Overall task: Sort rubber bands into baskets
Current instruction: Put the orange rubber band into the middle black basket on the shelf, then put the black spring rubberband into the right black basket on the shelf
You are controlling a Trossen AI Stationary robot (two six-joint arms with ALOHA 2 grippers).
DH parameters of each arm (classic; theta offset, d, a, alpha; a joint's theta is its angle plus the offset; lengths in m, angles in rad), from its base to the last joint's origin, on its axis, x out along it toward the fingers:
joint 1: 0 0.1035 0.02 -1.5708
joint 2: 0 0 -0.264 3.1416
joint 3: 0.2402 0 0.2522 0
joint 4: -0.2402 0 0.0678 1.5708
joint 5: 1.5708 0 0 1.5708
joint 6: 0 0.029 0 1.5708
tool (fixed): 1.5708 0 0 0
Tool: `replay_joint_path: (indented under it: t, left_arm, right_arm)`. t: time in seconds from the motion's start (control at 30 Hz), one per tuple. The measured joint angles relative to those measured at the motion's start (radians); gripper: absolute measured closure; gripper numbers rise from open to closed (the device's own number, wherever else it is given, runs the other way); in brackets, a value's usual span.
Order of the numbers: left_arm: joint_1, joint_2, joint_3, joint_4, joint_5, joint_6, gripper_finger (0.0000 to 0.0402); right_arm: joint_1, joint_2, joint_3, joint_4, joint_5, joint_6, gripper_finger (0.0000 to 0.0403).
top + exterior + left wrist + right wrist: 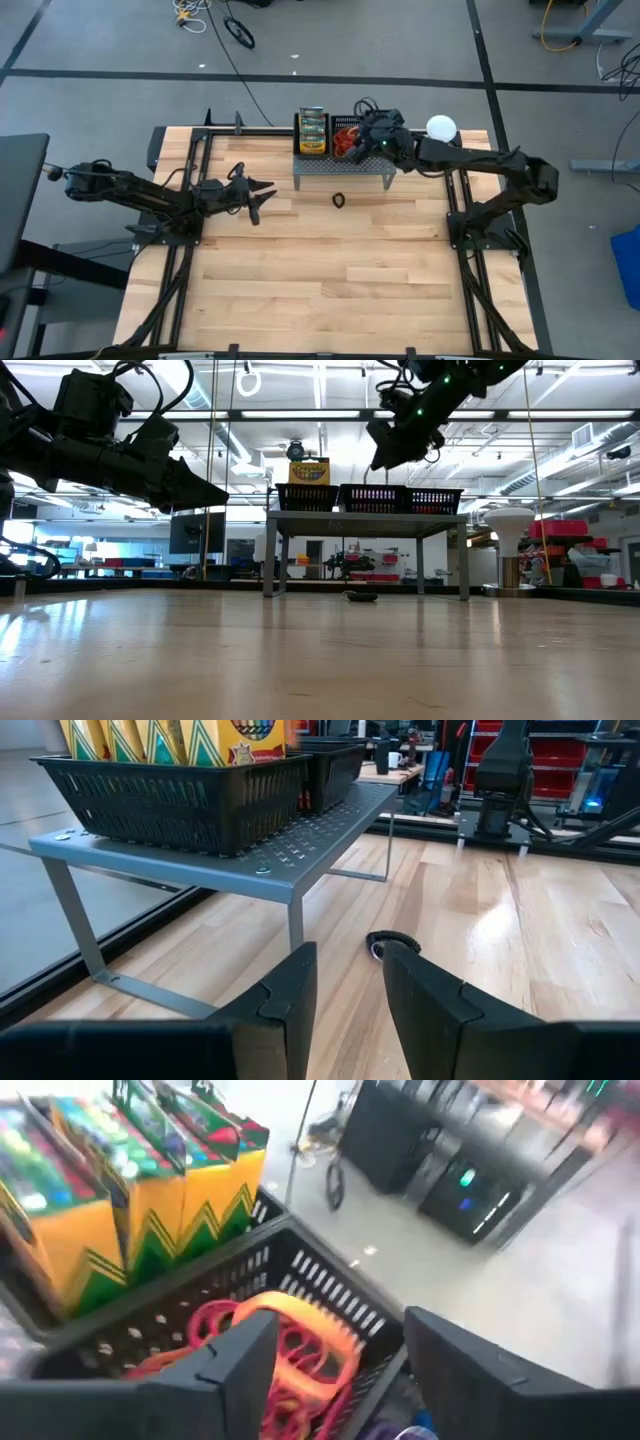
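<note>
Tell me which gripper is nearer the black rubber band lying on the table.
Left. The left gripper hovers well to the left of the black rubber band; the right gripper is above the middle basket on the stand.

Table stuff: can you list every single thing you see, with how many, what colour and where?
Stand: one, grey metal, far edge of table.
Baskets: three, black mesh, in a row on the stand.
Crayon boxes: several, yellow-green, in the left basket.
Rubber bands: a pile, orange and red, in the middle basket.
Loose rubber band: one, black, on the table before the stand.
Table: one, light wood.
Left end effector: empty, above the table's left side.
Right end effector: open, over the middle basket.
</note>
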Motion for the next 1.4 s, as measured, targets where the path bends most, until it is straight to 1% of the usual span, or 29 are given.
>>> replay_joint_path:
  t: [0.1, 0.2, 0.3, 0.37, 0.47, 0.6, 0.67, 0.73, 0.77, 0.83, 0.87, 0.93, 1.0, 1.03, 1.07, 1.13, 1.2, 1.27, 1.33, 1.4]
  left_arm:
    - [0.000, 0.000, 0.000, 0.000, 0.000, 0.000, 0.0277]
    - [0.000, 0.000, 0.000, 0.000, 0.000, 0.000, 0.0277]
    - [0.000, 0.000, 0.000, 0.000, 0.000, 0.000, 0.0277]
    - [0.000, 0.000, 0.000, 0.000, 0.000, 0.000, 0.0277]
    - [0.000, 0.000, 0.000, 0.000, 0.000, 0.000, 0.0277]
    - [0.000, 0.000, 0.000, 0.000, 0.000, 0.000, 0.0277]
    - [0.000, 0.000, 0.000, 0.000, 0.000, 0.000, 0.0277]
    - [0.000, 0.000, 0.000, 0.000, 0.000, 0.000, 0.0277]
    - [0.000, 0.000, 0.000, 0.000, 0.000, 0.000, 0.0277]
    - [0.000, 0.000, 0.000, 0.000, 0.000, 0.000, 0.0277]
    - [0.000, 0.000, 0.000, 0.000, 0.000, 0.000, 0.0277]
    - [0.000, 0.000, 0.000, 0.001, 0.000, 0.000, 0.0277]
    - [0.000, 0.000, 0.000, 0.000, 0.000, 0.000, 0.0277]
    - [0.000, 0.000, 0.000, 0.003, 0.000, 0.000, 0.0277]
    - [0.000, 0.000, 0.000, 0.004, 0.000, 0.000, 0.0277]
    - [0.000, 0.000, 0.000, 0.004, 0.000, 0.000, 0.0277]
    - [0.000, 0.000, 0.000, 0.006, 0.000, 0.000, 0.0277]
    - [0.000, 0.000, 0.000, 0.005, 0.000, 0.000, 0.0277]
    - [0.000, 0.000, 0.000, 0.006, 0.000, 0.000, 0.0277]
    - [0.000, 0.000, 0.000, 0.006, 0.000, 0.000, 0.0277]
  right_arm:
    - [-0.034, -0.001, 0.053, -0.122, -0.062, 0.176, 0.0166]
    - [-0.072, 0.014, 0.115, -0.232, -0.147, 0.316, 0.0165]
    - [-0.110, 0.029, 0.178, -0.338, -0.254, 0.406, 0.0165]
    - [-0.132, 0.036, 0.210, -0.377, -0.303, 0.436, 0.0165]
    - [-0.148, 0.036, 0.231, -0.389, -0.322, 0.444, 0.0165]
    - [-0.136, 0.036, 0.242, -0.399, -0.331, 0.434, 0.0163]
    - [-0.122, 0.036, 0.242, -0.397, -0.333, 0.383, 0.0159]
    - [-0.096, 0.036, 0.242, -0.401, -0.363, 0.278, 0.0159]
    - [-0.072, 0.033, 0.242, -0.414, -0.380, 0.238, 0.0163]
    - [-0.001, 0.026, 0.242, -0.451, -0.381, 0.195, 0.0189]
    - [0.041, 0.025, 0.242, -0.462, -0.362, 0.190, 0.0210]
    - [0.133, 0.016, 0.213, -0.462, -0.295, 0.188, 0.0270]
    - [0.225, 0.013, 0.153, -0.423, -0.239, 0.186, 0.0342]
    - [0.267, 0.013, 0.112, -0.389, -0.215, 0.189, 0.0371]
    - [0.306, 0.011, 0.066, -0.353, -0.195, 0.200, 0.0386]
    - [0.372, 0.007, -0.037, -0.257, -0.191, 0.255, 0.0383]
    - [0.421, 0.007, -0.150, -0.121, -0.191, 0.322, 0.0378]
    - [0.457, 0.013, -0.257, 0.034, -0.180, 0.395, 0.0382]
    - [0.487, 0.033, -0.337, 0.175, -0.124, 0.475, 0.0392]
    - [0.514, 0.069, -0.380, 0.243, -0.019, 0.547, 0.0396]
